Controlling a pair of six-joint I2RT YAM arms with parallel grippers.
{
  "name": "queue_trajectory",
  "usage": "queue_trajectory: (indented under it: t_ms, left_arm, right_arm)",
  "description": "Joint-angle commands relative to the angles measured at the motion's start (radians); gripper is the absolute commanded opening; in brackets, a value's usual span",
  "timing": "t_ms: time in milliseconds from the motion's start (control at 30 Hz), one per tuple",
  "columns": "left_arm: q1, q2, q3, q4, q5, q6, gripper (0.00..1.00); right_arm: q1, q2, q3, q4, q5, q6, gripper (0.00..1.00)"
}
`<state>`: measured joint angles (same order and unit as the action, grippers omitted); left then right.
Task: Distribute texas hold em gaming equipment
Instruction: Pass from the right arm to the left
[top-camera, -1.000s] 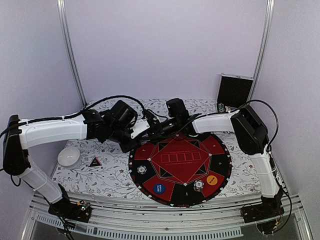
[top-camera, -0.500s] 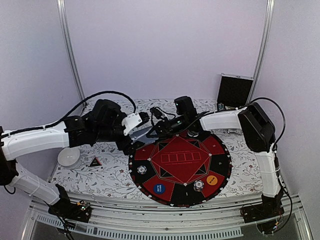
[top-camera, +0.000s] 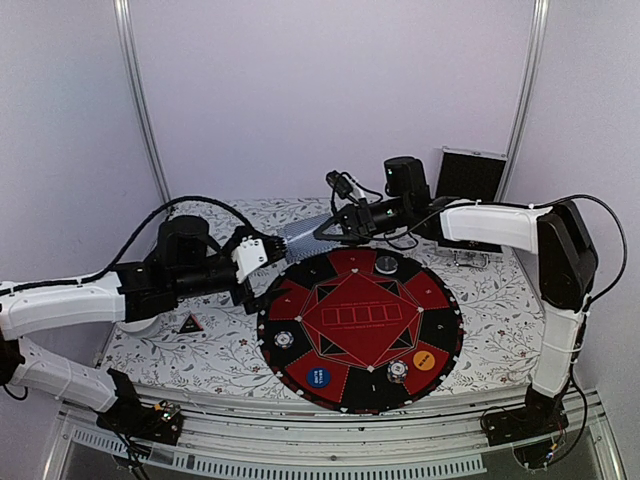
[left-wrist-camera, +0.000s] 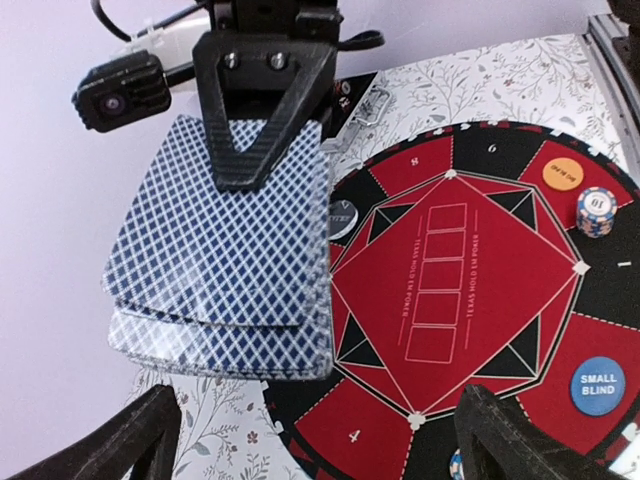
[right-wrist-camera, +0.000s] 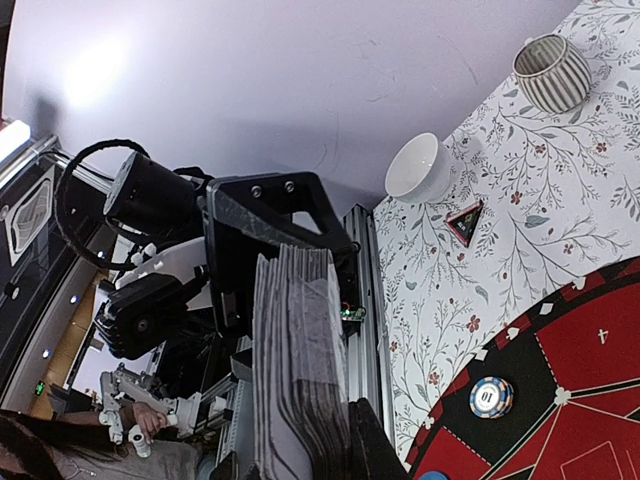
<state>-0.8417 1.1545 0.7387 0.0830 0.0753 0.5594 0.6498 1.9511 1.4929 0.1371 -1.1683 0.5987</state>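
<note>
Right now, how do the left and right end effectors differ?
The left end effector stands wide open, holding nothing; the right end effector is shut on the deck of cards. The left sits left of the mat, the right near its far edge. Both have black fingers.

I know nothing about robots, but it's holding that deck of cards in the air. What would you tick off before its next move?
1. Right gripper clamped on the deck: ok.
2. Cards squared up: not ok, they are slightly fanned.
3. Left gripper open, apart from the deck: ok.
4. Card boxes at the mat's centre free: ok.
5. Chip stack, blue marker and orange marker outside those boxes: ok.
6. Full deck in hand: cannot tell.
</note>
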Motion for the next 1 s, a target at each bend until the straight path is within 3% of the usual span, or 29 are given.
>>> queue_trajectory:
  t_ms: [0, 233, 400, 500, 800, 967]
  left_arm:
    - [0.055, 0.078, 0.044, 0.113, -0.008, 0.034, 0.98]
    - [0.071, 0.142, 0.076, 0.197, 0.126, 0.051, 0.97]
    - [0.078, 0.151, 0.078, 0.188, 0.193, 0.049, 0.87]
    - [0.079, 0.148, 0.072, 0.182, 0.183, 0.051, 0.79]
    - [0.081, 0.15, 0.073, 0.155, 0.171, 0.068, 0.83]
    - [0.081, 0.153, 0.074, 0.162, 0.149, 0.065, 0.74]
  right_arm:
    - [0.008, -0.042, -0.008, -0.066, 0.027, -0.04, 0.02]
    - [0.024, -0.045, 0.001, -0.09, 0.045, -0.053, 0.02]
    - [0.032, -0.035, 0.021, -0.1, 0.059, -0.052, 0.02]
    - [0.046, -0.024, 0.033, -0.099, 0.056, -0.045, 0.02]
    - [0.071, -0.012, 0.056, -0.102, 0.055, -0.038, 0.02]
    - [0.076, -0.011, 0.058, -0.103, 0.052, -0.036, 0.02]
